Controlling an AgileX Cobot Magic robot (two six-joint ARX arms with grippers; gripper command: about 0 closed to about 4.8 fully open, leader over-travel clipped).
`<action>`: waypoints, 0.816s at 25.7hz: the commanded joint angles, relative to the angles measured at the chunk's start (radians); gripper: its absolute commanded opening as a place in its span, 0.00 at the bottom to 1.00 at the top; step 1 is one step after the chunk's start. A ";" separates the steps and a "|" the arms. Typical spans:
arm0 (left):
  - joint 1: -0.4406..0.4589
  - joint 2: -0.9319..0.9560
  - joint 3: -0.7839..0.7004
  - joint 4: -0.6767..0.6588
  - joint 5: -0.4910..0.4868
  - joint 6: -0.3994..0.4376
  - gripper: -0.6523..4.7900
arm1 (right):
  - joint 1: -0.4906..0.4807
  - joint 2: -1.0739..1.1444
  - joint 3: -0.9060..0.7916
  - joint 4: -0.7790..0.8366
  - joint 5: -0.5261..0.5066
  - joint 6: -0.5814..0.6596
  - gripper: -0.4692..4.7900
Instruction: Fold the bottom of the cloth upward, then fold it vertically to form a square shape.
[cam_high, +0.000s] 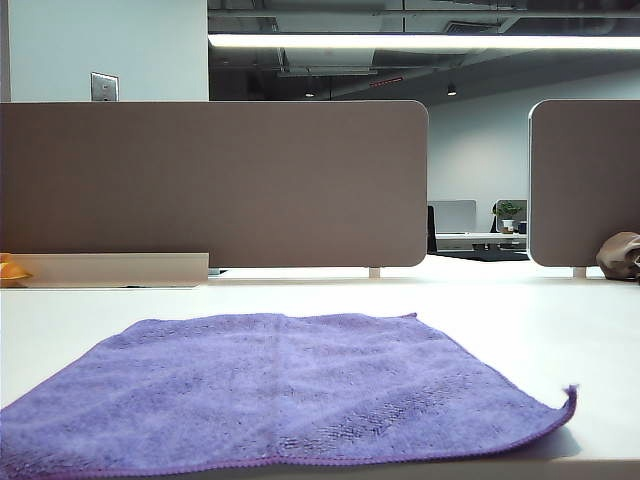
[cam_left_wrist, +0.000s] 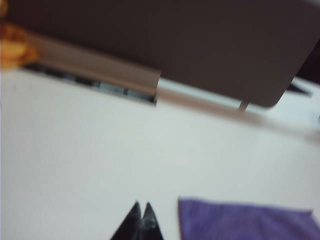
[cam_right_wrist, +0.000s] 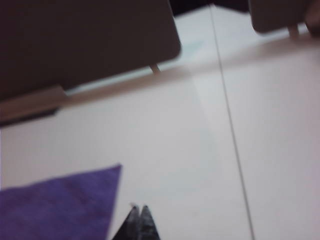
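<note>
My left jaws (cam_left_wrist: 141, 209) are pressed together, tips touching, with nothing between them. They hang above bare white table (cam_left_wrist: 100, 150), and the cloth (cam_left_wrist: 245, 220) lies just beside them, toward my middle; its far hem runs away from my tips and no part of it touches them. My right jaws (cam_right_wrist: 138, 211) are likewise closed tight and empty. The cloth's far corner (cam_right_wrist: 118, 168) sits just beside them, on the side toward my other arm, apart from the tips.

From the exterior view neither of my jaws shows. There the cloth (cam_high: 280, 390) lies spread flat and unfolded on the table (cam_high: 520, 310), fuzzy purple-violet with a darker stitched hem along its near edge. Its near right corner (cam_high: 570, 398) curls up a little off the surface.

Beyond both sets of jaws stand the grey-brown divider panels (cam_high: 210, 185), on short pale feet, at the back of the table. A small brown-grey lumpy object (cam_high: 622, 256) rests at the far right by the second panel, well apart from the cloth. Something orange-yellow (cam_high: 12, 270) sits at the far left edge, too cut off to tell what it is.
</note>
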 joint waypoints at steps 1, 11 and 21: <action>-0.002 0.001 0.146 0.006 0.050 -0.008 0.11 | 0.000 0.000 0.130 -0.042 -0.072 0.104 0.08; -0.001 0.003 0.452 0.024 -0.061 0.256 0.12 | -0.002 0.000 0.420 -0.036 -0.203 -0.007 0.08; -0.056 0.114 0.756 0.316 -0.460 0.630 0.11 | -0.002 0.183 0.793 -0.026 0.167 -0.484 0.08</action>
